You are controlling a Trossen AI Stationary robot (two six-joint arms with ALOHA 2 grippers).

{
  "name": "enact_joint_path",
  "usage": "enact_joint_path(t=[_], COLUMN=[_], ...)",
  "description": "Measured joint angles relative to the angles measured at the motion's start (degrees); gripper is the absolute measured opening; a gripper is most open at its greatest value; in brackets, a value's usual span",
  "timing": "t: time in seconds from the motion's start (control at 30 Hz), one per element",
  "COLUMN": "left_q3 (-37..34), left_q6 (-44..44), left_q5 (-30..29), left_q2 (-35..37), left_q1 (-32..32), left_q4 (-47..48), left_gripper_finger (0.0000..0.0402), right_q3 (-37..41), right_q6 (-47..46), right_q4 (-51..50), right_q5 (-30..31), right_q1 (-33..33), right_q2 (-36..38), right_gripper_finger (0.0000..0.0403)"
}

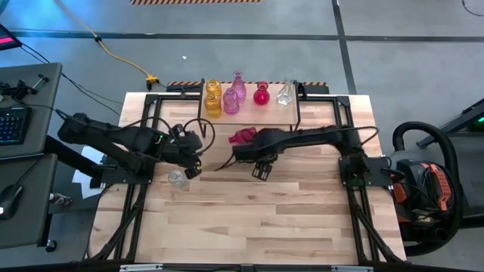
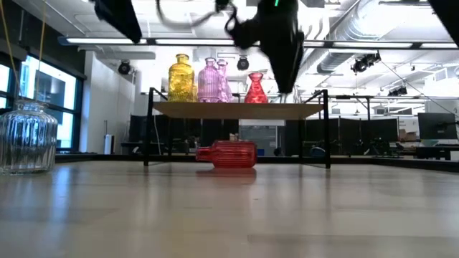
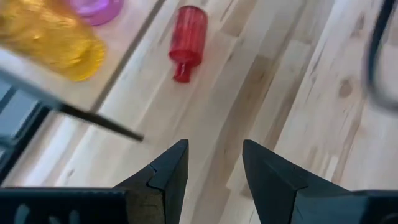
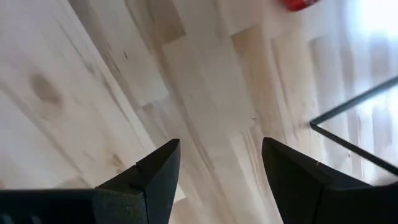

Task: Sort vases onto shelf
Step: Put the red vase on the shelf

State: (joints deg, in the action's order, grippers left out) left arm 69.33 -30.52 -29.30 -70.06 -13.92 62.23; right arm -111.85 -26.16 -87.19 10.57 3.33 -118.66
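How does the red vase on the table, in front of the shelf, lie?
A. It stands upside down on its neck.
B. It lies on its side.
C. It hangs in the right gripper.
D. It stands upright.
B: the red vase lies on its side on the table, below the shelf, and no gripper touches it.

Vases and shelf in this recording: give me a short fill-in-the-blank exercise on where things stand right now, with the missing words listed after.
1. The red vase on the table is not upright; it lies on its ____.
2. The clear vase on the table stands nearest the ____ gripper.
3. Both the left and the right gripper hold nothing, their jaws ____.
4. The yellow vases stand at the ____ end of the shelf in the high view.

Missing words: side; left; open; left
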Motion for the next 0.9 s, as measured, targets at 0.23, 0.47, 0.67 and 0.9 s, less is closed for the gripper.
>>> enact_joint_path(t=[0.23,0.47,0.67,0.9], left_q3=[-15.0,-25.6,-30.5,-32.1], left_q6=[4.2,8.4,10.8,12.4], left_q5=[7.9,15.3,12.8,11.9], left_q2=[2.6,0.3,-3.6,-11.7], left_q1=[4.4,8.7,12.2,15.9], left_q4=[-23.4,-45.5,-58.2,-67.4], left_gripper_finger=[0.0145,0.0145,0.0145,0.0145], right_q3=[0.0,0.0,0.0,0.0], right_q6=[-8.1,-13.9,-12.1,-7.2], right_q4=[1.7,1.7,1.3,1.3], right_q5=[1.4,9.2,11.8,12.0], right_q1=[-2.4,-2.8,-3.5,-5.7], right_q2=[8.5,12.7,13.2,13.2], right_gripper_finger=[0.0213,0.0213,0.0213,0.0213])
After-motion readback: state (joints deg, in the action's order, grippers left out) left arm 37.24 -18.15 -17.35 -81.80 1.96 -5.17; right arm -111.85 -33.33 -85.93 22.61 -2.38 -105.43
